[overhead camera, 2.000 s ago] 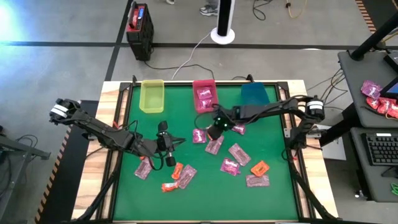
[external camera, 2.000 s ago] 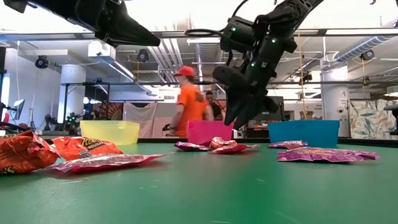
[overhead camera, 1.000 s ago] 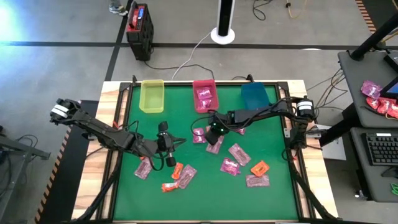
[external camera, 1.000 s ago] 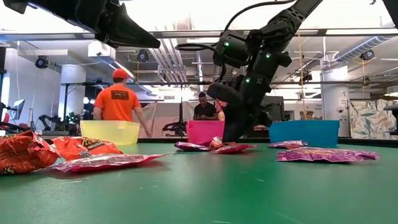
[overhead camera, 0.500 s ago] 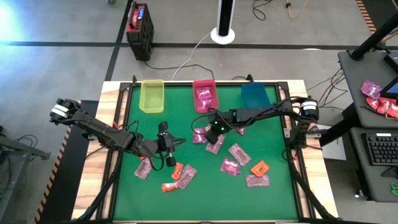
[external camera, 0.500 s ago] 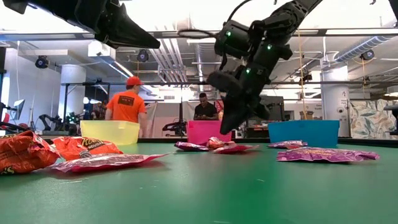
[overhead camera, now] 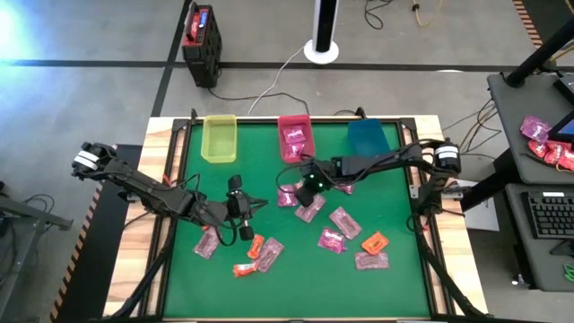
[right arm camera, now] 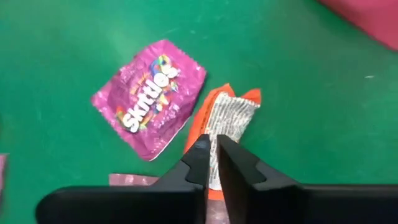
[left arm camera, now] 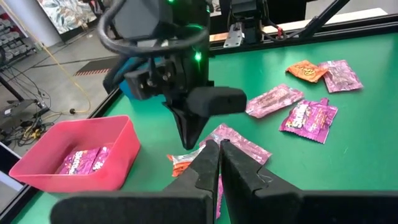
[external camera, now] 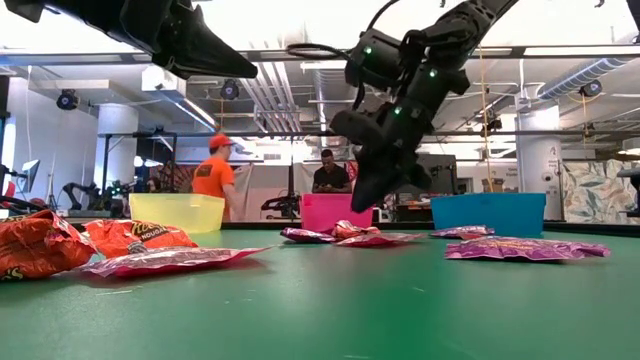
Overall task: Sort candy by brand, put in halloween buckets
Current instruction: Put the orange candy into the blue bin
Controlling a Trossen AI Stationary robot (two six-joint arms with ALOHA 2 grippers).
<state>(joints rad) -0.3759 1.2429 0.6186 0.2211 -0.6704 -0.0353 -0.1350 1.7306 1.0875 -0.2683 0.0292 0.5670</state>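
The right gripper (overhead camera: 305, 191) hangs above the middle of the green table (overhead camera: 296, 287), its two dark fingers pressed nearly together with nothing between them; a second ago it was down among the packets, and it is still low over them. Directly beneath it, in its wrist view, lie a bright magenta-pink Skittles packet (right arm camera: 151, 98) and a small orange-red packet showing its silvery underside (right arm camera: 225, 119), the two touching along one edge and both flat on the table. The left gripper (overhead camera: 244, 213) has not moved, hovering on the left half of the table with its fingers shut and empty, above a paler pink packet (overhead camera: 206, 243). The other candy lies unchanged: several pink packets right of centre (overhead camera: 344, 222) and orange-red ones toward the near edge (overhead camera: 244, 268). The yellow-green bin (overhead camera: 219, 138) and the blue-teal bin (overhead camera: 367, 136) stand on either side of the pink-red one along the far edge, which already holds pink packets. Beyond the table, a person in an orange shirt (external camera: 214, 172) has walked from right of the yellow-green bin to just behind it.
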